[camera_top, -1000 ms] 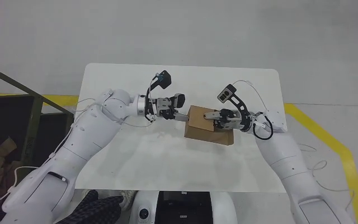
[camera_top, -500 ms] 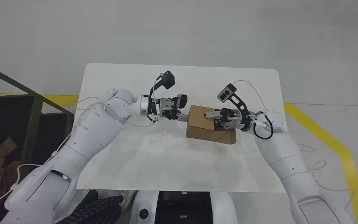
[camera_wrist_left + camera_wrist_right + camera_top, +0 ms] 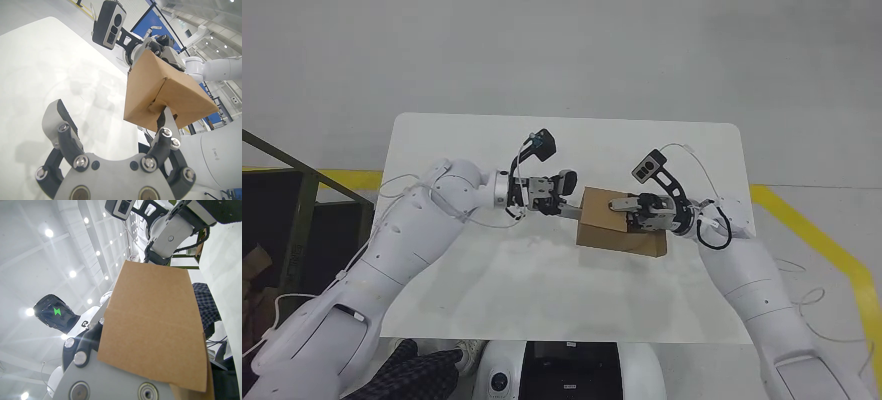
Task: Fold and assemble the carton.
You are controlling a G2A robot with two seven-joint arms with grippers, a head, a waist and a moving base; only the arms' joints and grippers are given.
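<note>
Two grippers on one brown cardboard carton (image 3: 617, 225), approx mid-way across white rectangular table (image 3: 442, 150), a bit toward R side. Already box-shaped, long side running L–R in top view. Base held well clear of tabletop.

L gripper (image 3: 569, 197) at carton's L end, fingers spread wide, gripping nothing. From L wrist view: one finger (image 3: 168, 121) poked tip-first into seam btwn end flaps of carton (image 3: 170, 91), card dented round it. Other finger (image 3: 62, 113) well apart from carton, over bare table (image 3: 37, 66). End flaps meeting along a slanted seam, not quite flush.

R gripper (image 3: 627, 208) at carton's R end, reaching in over top. One finger lying flat on top panel in top view. From R wrist view: a panel of carton (image 3: 151, 323) across gripper's front, one finger (image 3: 90, 336) against its edge, other hidden behind card. Looks clamped on that panel.

Black wrist camera (image 3: 645, 166) on bracket above R gripper, also seen from L wrist view (image 3: 109, 28) just beyond carton. Second black camera (image 3: 540, 143) on bracket above L gripper.
</note>
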